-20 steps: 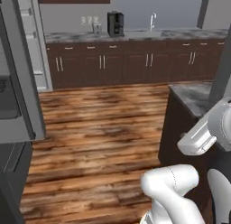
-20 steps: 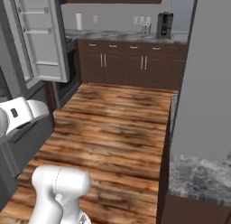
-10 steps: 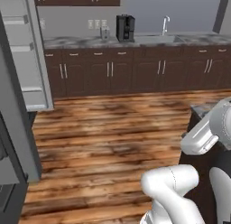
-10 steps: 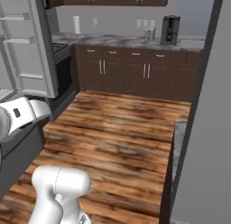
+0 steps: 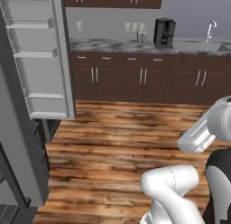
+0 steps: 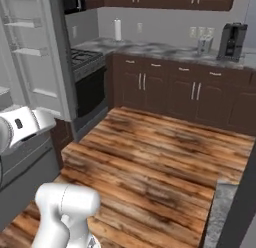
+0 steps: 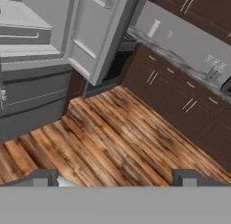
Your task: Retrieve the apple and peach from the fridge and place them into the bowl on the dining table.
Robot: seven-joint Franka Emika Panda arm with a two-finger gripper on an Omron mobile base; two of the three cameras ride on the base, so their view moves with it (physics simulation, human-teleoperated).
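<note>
The fridge (image 7: 31,60) stands open at the upper left of the hand view, pale shelves inside and grey drawers below. Its open door (image 5: 41,60) with empty door shelves fills the left of the left base view, and the door (image 6: 35,52) also stands at the left of the right base view. My gripper (image 7: 115,179) is open, its fingertips (image 7: 41,178) wide apart over the wooden floor with nothing between them. A mottled grey corner of the dining table (image 6: 219,219) shows at the lower right. The apple, the peach and the bowl are out of view.
Dark brown cabinets (image 5: 140,78) with a grey counter run along the far wall. A black coffee machine (image 5: 164,32) and a faucet (image 5: 210,29) stand on that counter. A stove (image 6: 87,67) sits right of the fridge door. Wooden floor (image 5: 122,137) lies open between.
The whole picture has shifted: the base has turned and the fridge door now looms larger and nearer on the left. My gripper stays open.
</note>
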